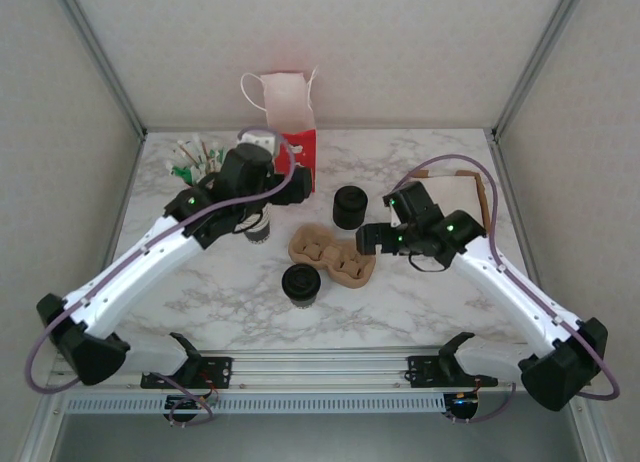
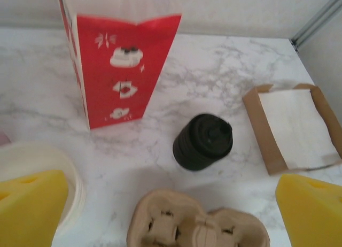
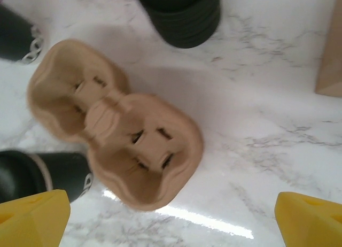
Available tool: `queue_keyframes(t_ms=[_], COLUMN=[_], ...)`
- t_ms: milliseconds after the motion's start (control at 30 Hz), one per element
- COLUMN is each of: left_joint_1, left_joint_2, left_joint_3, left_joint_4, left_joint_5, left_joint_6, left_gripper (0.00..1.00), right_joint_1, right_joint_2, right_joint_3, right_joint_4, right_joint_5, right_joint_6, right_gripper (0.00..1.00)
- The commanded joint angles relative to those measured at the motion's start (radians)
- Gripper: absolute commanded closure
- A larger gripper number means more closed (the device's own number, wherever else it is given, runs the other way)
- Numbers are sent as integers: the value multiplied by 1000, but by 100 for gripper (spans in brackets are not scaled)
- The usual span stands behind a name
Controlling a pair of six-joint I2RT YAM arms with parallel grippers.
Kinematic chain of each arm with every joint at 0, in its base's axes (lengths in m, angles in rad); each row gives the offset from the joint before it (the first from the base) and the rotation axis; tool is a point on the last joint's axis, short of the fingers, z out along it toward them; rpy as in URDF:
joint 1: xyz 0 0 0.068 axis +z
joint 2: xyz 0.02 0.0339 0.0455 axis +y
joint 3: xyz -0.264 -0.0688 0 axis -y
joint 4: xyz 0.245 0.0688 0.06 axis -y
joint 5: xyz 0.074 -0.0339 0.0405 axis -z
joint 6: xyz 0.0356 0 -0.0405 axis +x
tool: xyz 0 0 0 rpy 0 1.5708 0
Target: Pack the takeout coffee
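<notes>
Takeout coffee (image 1: 301, 284) stands upright, lid uppermost, just beside the pulp cup carrier (image 1: 333, 254); left gripper (image 2: 171, 209) and right gripper (image 3: 171, 220) both spread, empty.

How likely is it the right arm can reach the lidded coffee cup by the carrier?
Probably yes. The right gripper hangs open over the cardboard carrier, and the coffee cup stands upright beside its near-left edge. Only the low carrier lies between.

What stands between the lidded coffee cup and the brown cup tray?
Nothing visible. The takeout coffee stands close beside the near end of the pulp tray. Both tray pockets are empty; the black lid stack sits on the tray's far side, off that path.
</notes>
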Motion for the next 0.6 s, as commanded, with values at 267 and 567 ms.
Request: queue_keyframes(t_ms=[267, 567], left_joint_1=[60, 98], left_joint_2=[313, 485], left_joint_3=[406, 606], left_joint_4=[14, -36], left_joint_5=[-84, -111], left_joint_6=[147, 191], left_gripper=[1, 1], right_joint_1=[-237, -286], right_joint_2=[309, 579], right_joint_3=[87, 189], right_joint_4=[139, 163], right_joint_5=[-104, -44], right_joint_6=[-26, -7], right_gripper=[23, 40])
